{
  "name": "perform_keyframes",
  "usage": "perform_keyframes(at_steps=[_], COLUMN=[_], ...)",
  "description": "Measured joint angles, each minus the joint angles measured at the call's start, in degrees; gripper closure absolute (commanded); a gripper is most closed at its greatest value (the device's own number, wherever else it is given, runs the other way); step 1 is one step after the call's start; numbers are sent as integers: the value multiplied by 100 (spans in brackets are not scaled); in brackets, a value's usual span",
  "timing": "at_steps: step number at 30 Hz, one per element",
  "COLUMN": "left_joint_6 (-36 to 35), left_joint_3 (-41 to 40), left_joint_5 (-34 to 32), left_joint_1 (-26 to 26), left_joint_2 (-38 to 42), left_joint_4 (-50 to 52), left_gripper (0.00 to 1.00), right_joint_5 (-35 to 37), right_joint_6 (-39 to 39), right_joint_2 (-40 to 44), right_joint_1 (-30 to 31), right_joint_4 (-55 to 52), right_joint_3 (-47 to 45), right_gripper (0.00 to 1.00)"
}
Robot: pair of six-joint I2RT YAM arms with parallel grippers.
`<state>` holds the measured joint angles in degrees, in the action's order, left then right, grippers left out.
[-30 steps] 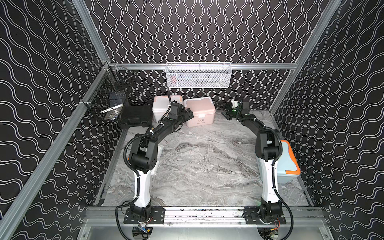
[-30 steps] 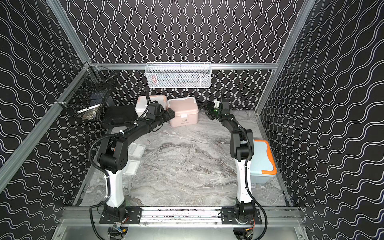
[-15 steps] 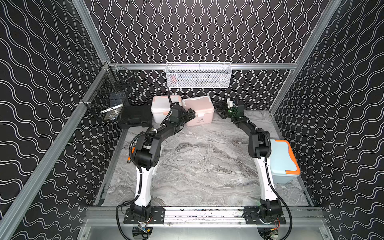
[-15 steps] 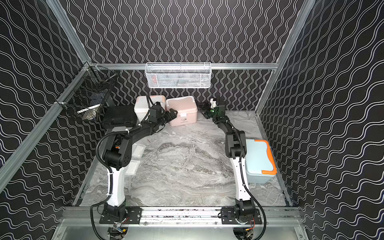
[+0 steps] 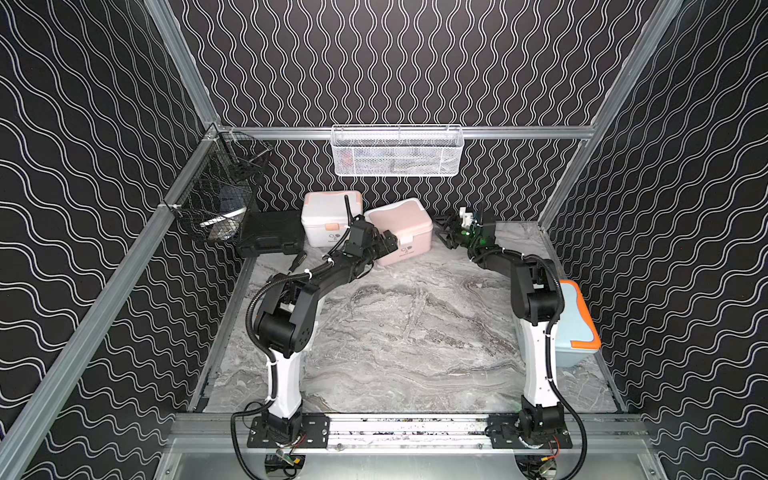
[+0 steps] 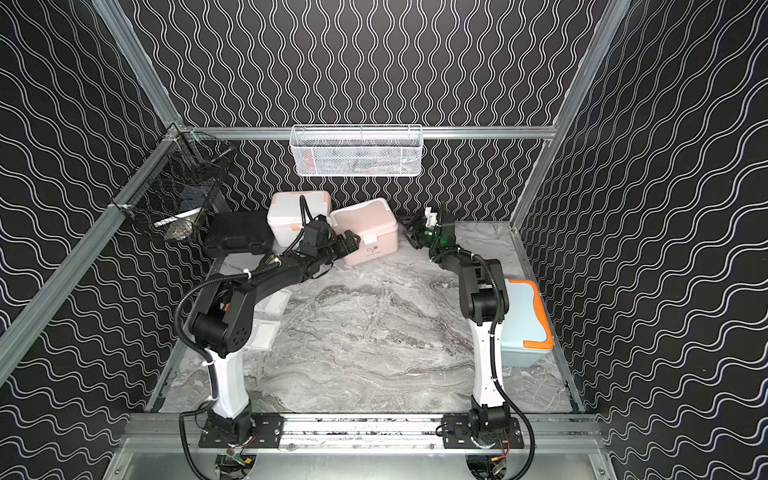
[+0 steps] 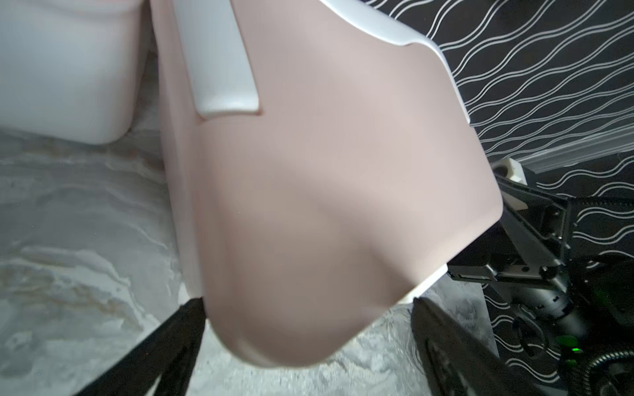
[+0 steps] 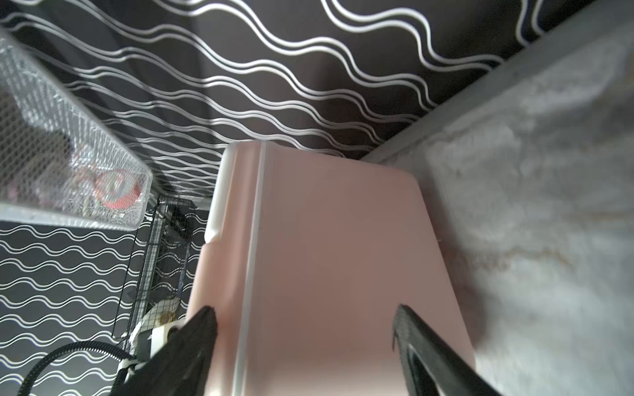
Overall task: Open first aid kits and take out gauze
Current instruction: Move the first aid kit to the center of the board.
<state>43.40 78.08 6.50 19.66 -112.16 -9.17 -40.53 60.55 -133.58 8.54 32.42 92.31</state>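
Only in a top view gauze (image 6: 275,302) shows; left gripper (image 7: 307,303), right gripper (image 8: 304,308) spread wide at pink kit (image 5: 405,226)

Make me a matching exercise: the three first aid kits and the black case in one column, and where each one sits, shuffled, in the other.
Column one:
1. white kit
2. pink kit
3. light blue kit
4. black case

Column two:
A. by the right side wall
B. back left corner
C. between the black case and the pink kit
D. at the back, turned askew

Pairs: 1-C, 2-D, 3-A, 4-B
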Motion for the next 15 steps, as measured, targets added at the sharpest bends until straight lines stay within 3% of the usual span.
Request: perform_keyframes(at_steps=[8, 15], left_joint_6=[24, 31], left_joint_3=[-1228, -2055], left_joint_5=[-258, -629], left_joint_1=[400, 835], left_joint_2=[1014, 2059], left_joint_4=[35, 562], left_gripper=[4, 4], right_joint_5=[48, 426], right_joint_6=[-407, -1377], right_joint_2=[1375, 2872], right_joint_1=[33, 160], right_joint_4=[-22, -1394], right_joint_3=[-1934, -3254], right_gripper=[20, 19])
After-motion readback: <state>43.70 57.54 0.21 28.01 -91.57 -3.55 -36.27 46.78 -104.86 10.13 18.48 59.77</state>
